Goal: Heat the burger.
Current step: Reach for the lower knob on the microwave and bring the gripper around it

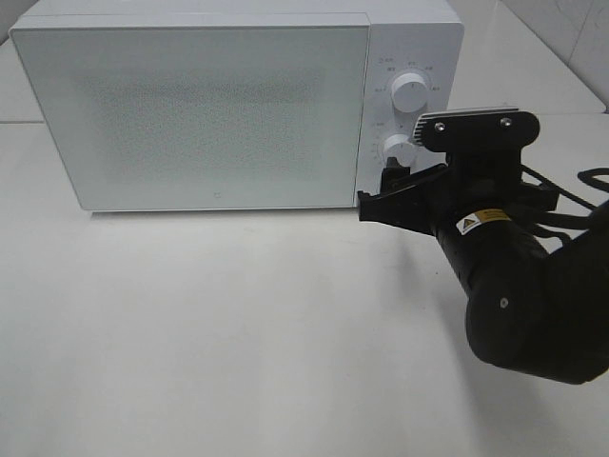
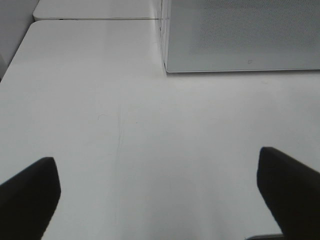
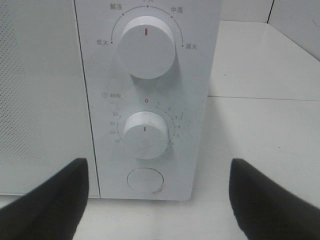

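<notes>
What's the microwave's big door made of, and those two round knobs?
The door looks like glass or glossy plastic: smooth, pale, with a fine dotted mesh behind it. The upper knob and lower knob look like smooth white plastic; the lower one shows faint scuffs.

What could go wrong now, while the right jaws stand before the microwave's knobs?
1. The open right jaws sit wide of the lower knob; closing off-centre, they may slip or bump the round button below it.
2. The door is shut and no burger shows in any view; turning the knob might run the microwave empty.
</notes>
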Controlling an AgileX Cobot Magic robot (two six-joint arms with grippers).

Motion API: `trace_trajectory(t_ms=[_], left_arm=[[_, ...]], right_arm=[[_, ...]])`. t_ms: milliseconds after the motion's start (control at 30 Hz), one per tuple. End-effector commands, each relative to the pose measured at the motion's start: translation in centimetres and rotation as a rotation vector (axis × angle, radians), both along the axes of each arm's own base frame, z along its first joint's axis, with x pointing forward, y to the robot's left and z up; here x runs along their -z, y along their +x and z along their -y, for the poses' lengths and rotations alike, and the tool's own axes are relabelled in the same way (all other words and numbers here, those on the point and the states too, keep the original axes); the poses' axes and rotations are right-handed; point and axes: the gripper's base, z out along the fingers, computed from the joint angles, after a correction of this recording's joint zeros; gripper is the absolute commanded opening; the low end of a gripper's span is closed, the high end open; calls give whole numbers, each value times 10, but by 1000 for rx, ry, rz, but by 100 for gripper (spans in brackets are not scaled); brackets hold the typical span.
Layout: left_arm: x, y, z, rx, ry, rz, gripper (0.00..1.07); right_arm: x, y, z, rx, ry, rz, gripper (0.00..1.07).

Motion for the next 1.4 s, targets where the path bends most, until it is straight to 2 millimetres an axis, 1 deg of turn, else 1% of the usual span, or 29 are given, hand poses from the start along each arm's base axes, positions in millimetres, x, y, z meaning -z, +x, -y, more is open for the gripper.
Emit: trace_trajectory(t_ms=[33,100,167,200,267,300,367,400,433,533,800,867,1000,1067,1267,1400], left_arm=[[0,-2,0,-3,-3,31,100],[0,-2,0,-3,-3,31,100],[0,-2,0,-3,-3,31,100],[0,-2,0,-3,-3,31,100],[0,-2,0,-3,-3,31,100],[0,-2,0,-3,-3,31,100],[0,-2,0,-3,-3,31,100],[0,-2,0,-3,-3,31,100],[0,-2,0,-3,-3,31,100],[0,-2,0,-3,-3,31,100],[0,-2,0,-3,-3,31,100],[0,-2,0,-3,-3,31,100],[0,-2,0,-3,-3,31,100],[0,-2,0,-3,-3,31,100],[0,-2,0,-3,-3,31,100],[0,-2,0,-3,-3,31,100]], right_arm=[[-6,6,-4,15,1,68,75],[-5,10,-4,22,1,69,75],[0,23,-4,35,-1,68,75],[0,23,-4,35,-1,68,75],[3,31,-6,34,8,62,75],[3,31,-6,34,8,62,75],[6,39,-7,24,26,51,75],[6,39,-7,24,26,51,75],[7,44,-7,29,34,51,75],[9,51,-7,41,40,50,75],[16,61,-14,25,41,48,75],[17,62,-14,26,41,48,75],[21,72,-10,47,62,33,75],[22,75,-11,42,64,36,75],[29,80,-16,36,60,27,75],[29,81,-17,38,59,33,75]])
